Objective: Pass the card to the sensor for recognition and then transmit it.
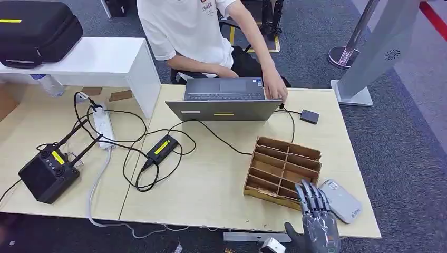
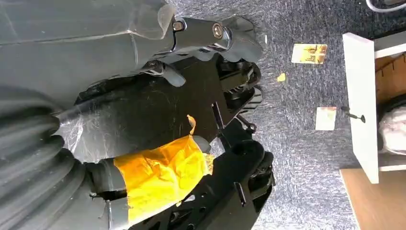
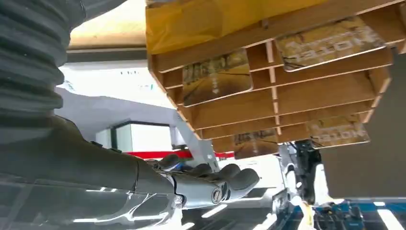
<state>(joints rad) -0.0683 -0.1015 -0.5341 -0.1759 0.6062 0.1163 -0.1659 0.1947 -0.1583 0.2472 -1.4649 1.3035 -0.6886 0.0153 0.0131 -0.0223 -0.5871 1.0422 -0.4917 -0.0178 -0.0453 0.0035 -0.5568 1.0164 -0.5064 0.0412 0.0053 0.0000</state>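
Right hand (image 1: 318, 221), fingers straight and seemingly empty, hovers beside slotted wooden rack (image 1: 283, 164) holding glossy cards (image 3: 218, 76).

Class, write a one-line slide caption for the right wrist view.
Right hand open beside a wooden rack holding cards.

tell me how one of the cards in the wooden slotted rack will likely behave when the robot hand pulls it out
Each card looks thin, flat and glossy in the right wrist view, so probably stiff, light and somewhat slippery to pinch. It sits loosely in the wooden rack, so it should slide out easily. The rack looks light; the right hand might drag it.
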